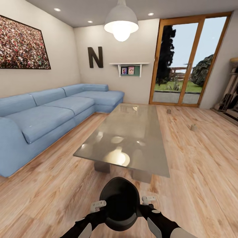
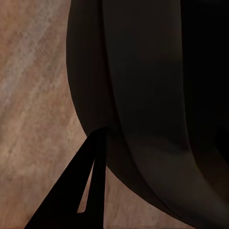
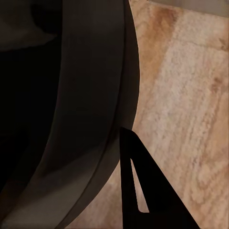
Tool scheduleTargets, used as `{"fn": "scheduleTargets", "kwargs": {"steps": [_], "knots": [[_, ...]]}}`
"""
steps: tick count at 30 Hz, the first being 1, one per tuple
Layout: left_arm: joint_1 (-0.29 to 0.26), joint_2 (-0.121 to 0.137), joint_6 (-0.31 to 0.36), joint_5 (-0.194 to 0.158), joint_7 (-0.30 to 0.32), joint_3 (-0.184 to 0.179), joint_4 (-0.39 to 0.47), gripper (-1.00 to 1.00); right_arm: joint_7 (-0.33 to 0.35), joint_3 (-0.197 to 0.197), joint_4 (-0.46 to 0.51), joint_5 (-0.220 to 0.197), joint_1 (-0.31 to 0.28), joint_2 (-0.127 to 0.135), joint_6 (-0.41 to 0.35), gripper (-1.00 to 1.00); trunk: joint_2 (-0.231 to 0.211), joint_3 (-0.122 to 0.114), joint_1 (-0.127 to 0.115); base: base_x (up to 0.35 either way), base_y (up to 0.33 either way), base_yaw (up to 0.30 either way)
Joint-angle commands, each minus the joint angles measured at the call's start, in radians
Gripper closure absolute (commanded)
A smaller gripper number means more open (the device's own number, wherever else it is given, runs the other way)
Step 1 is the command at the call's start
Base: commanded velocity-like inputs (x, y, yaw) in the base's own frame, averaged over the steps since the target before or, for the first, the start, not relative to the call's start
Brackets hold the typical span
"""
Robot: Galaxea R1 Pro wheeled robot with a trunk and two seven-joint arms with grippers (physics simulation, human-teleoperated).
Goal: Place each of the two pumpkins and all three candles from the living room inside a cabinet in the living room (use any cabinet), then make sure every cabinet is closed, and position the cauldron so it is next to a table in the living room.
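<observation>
Your left gripper [image 1: 98, 205] and right gripper [image 1: 148, 199] clamp cauldron [image 1: 119, 202] near table [image 1: 145, 158]; wall letter [image 1: 95, 57] reads "N".

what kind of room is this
A living room, by the look of it: a long blue corner sofa along the wall, a low glossy grey coffee table on the wood floor, and glass doors onto a garden.

Large dark letter "N" [image 1: 95, 57] mounted on far wall [image 1: 138, 43]; no other readable text.
</observation>
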State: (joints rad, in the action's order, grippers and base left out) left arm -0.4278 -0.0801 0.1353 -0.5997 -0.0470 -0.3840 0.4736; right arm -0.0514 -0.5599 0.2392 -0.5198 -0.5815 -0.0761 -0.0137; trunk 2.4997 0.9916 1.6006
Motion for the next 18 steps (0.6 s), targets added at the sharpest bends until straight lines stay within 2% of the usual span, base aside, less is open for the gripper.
{"fn": "scheduleTargets", "kwargs": {"steps": [1,12,18], "knots": [[0.0,0.011,0.003,-0.009,-0.01,-0.009,0.001,1.0,-0.001,-0.008,0.012,-0.009,-0.001,0.001,0.009,1.0,0.0,0.001,0.0,0.115,0.0,0.0],[0.0,0.011,0.003,-0.009,-0.01,-0.009,0.0,1.0,-0.001,-0.008,0.012,-0.009,-0.001,0.001,0.009,1.0,0.0,0.001,0.0,0.086,0.0,0.0],[0.0,0.011,0.003,-0.009,-0.01,-0.01,0.0,1.0,-0.001,-0.008,0.012,-0.009,-0.001,0.001,0.009,1.0,0.0,0.001,0.0,0.021,0.0,0.0]]}}
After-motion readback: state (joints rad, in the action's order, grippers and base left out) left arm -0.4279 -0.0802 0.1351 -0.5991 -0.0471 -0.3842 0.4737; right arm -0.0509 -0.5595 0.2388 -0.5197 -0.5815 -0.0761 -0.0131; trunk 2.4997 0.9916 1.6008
